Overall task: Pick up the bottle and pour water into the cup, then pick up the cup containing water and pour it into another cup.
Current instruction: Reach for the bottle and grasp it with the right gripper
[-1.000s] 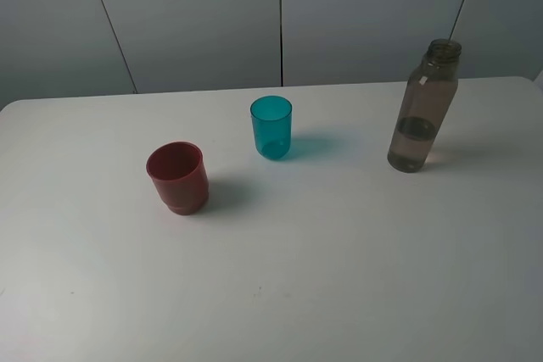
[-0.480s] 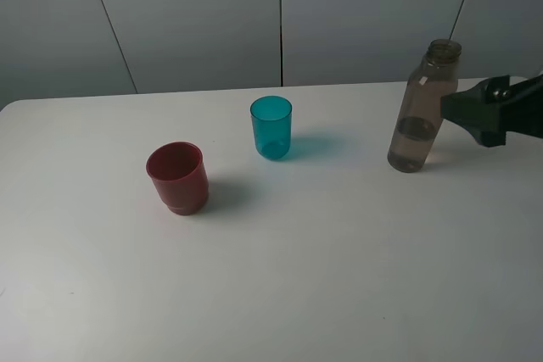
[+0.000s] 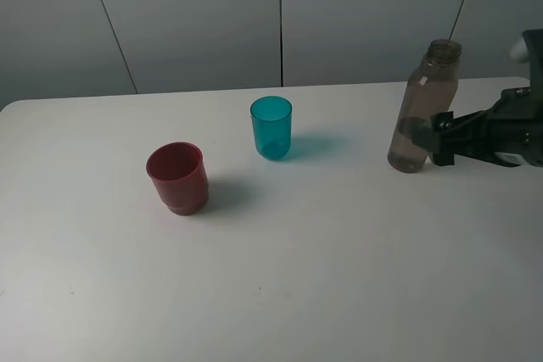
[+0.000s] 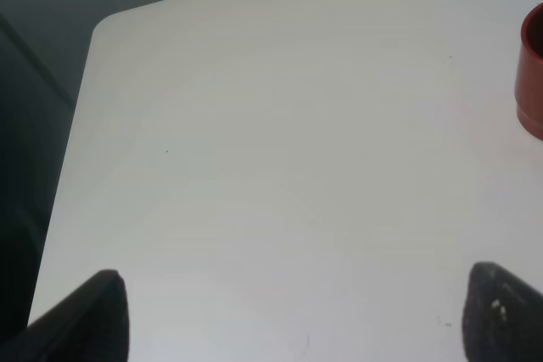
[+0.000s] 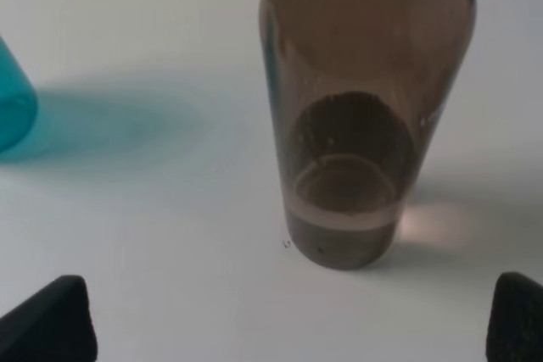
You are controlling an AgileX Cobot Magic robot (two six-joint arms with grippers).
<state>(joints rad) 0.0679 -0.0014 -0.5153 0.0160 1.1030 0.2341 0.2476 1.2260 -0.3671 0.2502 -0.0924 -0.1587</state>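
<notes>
Left gripper (image 4: 297,315) doesn't show in the high view. Its wrist camera shows the tips spread wide over bare table (image 3: 339,277) with nothing between them, and the edge of the red cup off to one side. The squat red cup (image 3: 176,177) stands upright on the left part of the table and looks empty. The teal cup (image 3: 271,127) is further right and a bit further back, upright, well apart from the red one, with no water visible in it. The bottle (image 3: 422,108) is upright toward the right end, uncapped, with some water low in it. Right gripper (image 3: 431,140) is the change: a second ago no arm was in the high view, half a second ago it had come in from the right just beside the bottle, and now it is level with the bottle's lower half. Its jaws are as wide as they go and the bottle is lined up in the gap. No squeeze yet, and I can't tell whether there is contact. The bottle hasn't shifted or tilted, and neither cup has moved. I judge this as the end of the approach for the first step. The grasp comes next, and no pouring has started.
</notes>
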